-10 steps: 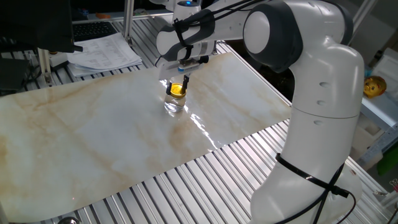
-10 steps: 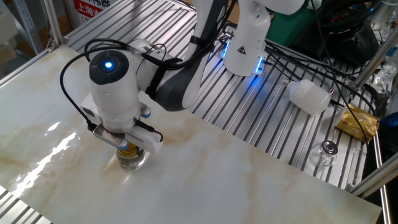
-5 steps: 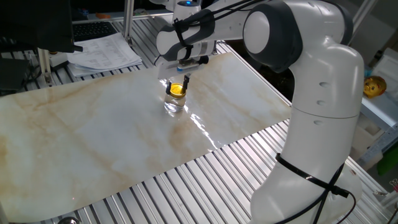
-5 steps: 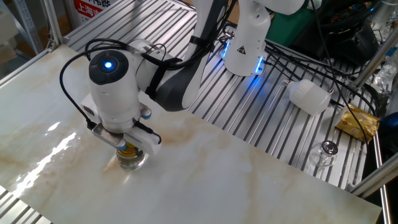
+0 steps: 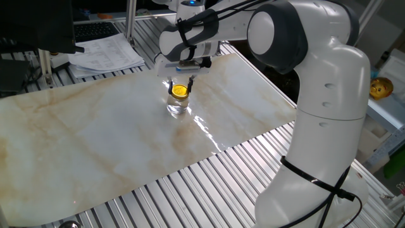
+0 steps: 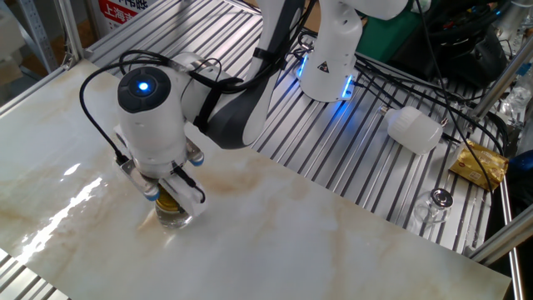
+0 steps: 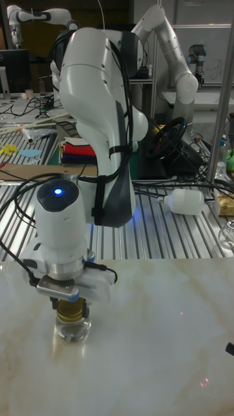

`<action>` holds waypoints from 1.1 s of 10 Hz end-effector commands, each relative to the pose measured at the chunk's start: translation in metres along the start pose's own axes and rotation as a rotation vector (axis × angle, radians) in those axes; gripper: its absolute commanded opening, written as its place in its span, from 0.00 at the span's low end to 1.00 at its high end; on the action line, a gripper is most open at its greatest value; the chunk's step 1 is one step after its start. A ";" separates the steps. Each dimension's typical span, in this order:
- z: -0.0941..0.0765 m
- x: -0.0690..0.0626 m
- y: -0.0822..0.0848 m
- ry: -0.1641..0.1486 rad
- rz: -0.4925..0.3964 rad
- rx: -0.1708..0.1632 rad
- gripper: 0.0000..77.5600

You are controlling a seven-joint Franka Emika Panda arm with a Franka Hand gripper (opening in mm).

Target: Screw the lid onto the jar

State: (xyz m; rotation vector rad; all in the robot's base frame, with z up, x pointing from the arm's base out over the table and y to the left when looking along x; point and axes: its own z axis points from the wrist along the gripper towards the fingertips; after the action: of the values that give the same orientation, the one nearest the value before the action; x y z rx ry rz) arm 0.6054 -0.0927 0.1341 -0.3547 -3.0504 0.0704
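On the marble surface point(image 5: 95, 139), the jar point(image 5: 178, 106) stands upright; the tool point(image 5: 180, 81), pinching the lid point(image 5: 180, 90) on its mouth, has rotated since a second ago, suggesting threading is underway.

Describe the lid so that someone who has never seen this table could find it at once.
Look at the marble table, then at the white arm's gripper pointing straight down near its far edge. Directly beneath it stands a small clear jar; the lid is the gold disc on the jar's mouth, the only yellow metal thing on the table.
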 end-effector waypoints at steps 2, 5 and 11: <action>-0.003 -0.002 -0.001 -0.021 0.106 -0.004 0.01; -0.003 -0.002 -0.001 -0.024 0.163 -0.008 0.01; -0.002 -0.002 -0.001 -0.030 0.178 -0.012 0.01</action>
State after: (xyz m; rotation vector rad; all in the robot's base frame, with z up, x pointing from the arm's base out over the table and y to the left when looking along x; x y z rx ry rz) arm 0.6060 -0.0933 0.1344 -0.6396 -3.0361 0.0675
